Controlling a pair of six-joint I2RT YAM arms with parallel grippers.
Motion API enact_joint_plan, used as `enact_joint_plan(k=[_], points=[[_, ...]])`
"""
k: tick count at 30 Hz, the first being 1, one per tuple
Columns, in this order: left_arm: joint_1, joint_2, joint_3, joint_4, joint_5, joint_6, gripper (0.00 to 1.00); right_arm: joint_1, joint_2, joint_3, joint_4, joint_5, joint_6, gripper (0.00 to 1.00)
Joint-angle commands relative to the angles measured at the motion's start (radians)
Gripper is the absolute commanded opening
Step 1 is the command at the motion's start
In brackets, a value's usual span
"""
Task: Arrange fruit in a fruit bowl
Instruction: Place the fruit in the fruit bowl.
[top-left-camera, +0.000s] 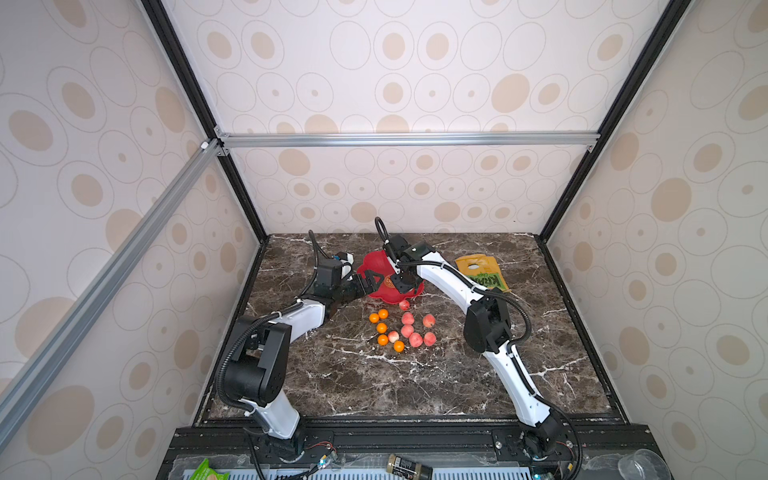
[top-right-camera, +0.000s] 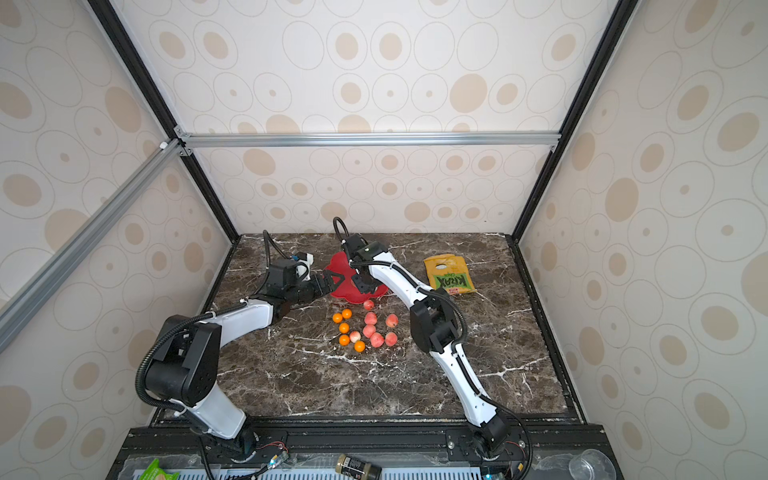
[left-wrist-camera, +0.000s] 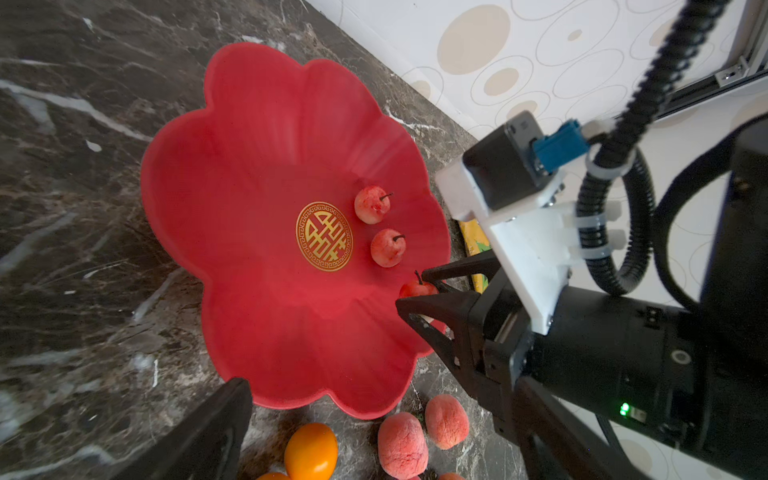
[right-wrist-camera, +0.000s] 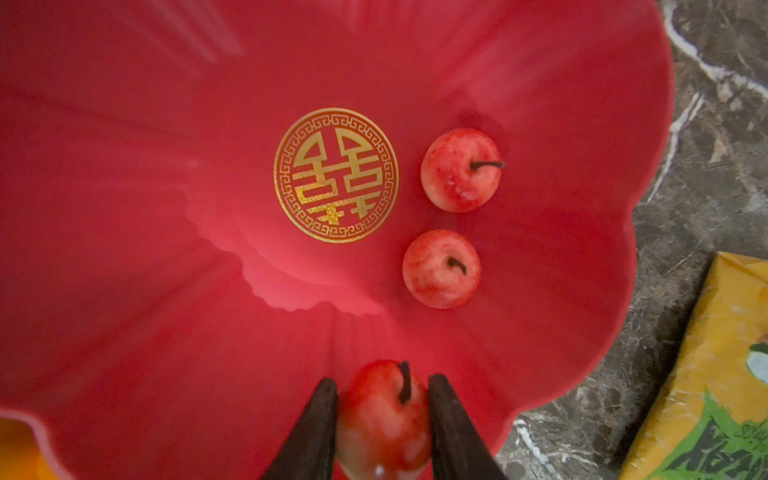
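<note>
Near the far edge of the desk (top-left-camera: 332, 374), midway along it, sits one red flower-shaped bowl (top-left-camera: 370, 263). It holds two stemmed pink fruits (right-wrist-camera: 460, 170) beside its gold mark (right-wrist-camera: 336, 174). Above the bowl's inner wall, near the rim, the right gripper (right-wrist-camera: 382, 380) is clamped on a third pink fruit (right-wrist-camera: 382, 424). At the bowl's left rim the left gripper (top-left-camera: 373, 279) hovers, jaws apart. Seven more pink fruits and five orange ones (top-left-camera: 381, 328) lie on the desk just in front of the bowl. One snack bag (top-left-camera: 482, 272) lies to its right.
</note>
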Motion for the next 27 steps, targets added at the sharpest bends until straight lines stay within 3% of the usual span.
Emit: enact_joint_plan(k=[1,27], points=[[-0.013,0.017,0.042,0.013,0.007,0.019,0.98,-0.009,0.023,0.008,-0.007,0.019,0.018,0.36],[-0.030,0.037,0.064,-0.004,0.004,0.026,0.98,-0.023,0.066,0.022,-0.003,0.018,0.038,0.43]])
